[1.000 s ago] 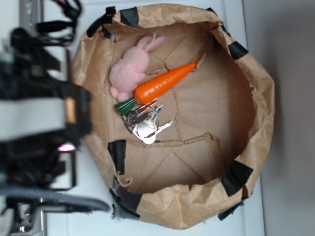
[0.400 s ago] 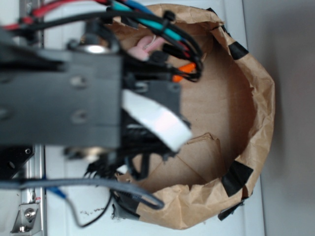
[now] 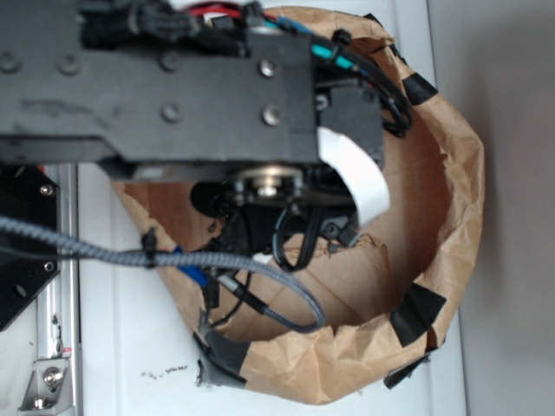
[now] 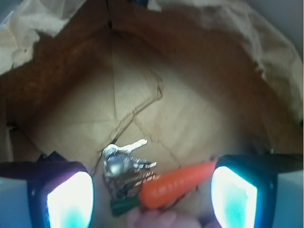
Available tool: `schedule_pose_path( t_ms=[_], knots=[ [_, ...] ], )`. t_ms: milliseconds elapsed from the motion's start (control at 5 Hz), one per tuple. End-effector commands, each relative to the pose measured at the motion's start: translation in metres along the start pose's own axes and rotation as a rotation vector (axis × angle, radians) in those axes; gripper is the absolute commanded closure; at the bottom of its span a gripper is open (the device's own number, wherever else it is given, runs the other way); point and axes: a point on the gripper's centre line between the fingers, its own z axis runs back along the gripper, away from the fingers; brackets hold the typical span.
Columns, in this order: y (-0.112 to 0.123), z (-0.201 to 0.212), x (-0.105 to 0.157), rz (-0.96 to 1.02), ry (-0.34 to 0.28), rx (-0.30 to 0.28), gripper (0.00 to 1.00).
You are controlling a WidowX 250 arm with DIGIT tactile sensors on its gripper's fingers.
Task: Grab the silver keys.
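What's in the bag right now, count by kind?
Silver keys: 1 bunch
Orange toy carrot: 1
Pink plush, only an edge visible at the bottom of the wrist view: 1
Total: 3, all lying between the open gripper fingers in the paper bag.

In wrist view you had the silver keys (image 4: 124,160) on the bag floor (image 4: 142,109), touching the carrot (image 4: 173,186) at their lower right; bunny (image 4: 159,219) just below carrot; both betw. the fingers (image 4: 66,197).
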Motion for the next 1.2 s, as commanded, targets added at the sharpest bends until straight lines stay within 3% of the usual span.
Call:
schedule_pose_path(
  t_ms=[0,600,800,1000],
  knots=[
    [-0.003,-0.01,0.003,-0.089,-0.011,0.019,0.0],
    [0.003,-0.026,0.005,-0.098,0.034,0.005,0.0],
    [-0.007,-0.035,0.005,-0.16,0.029,-0.048,0.0],
    [-0.011,-0.05,0.001,-0.231,0.064,-0.048,0.0]
  ],
)
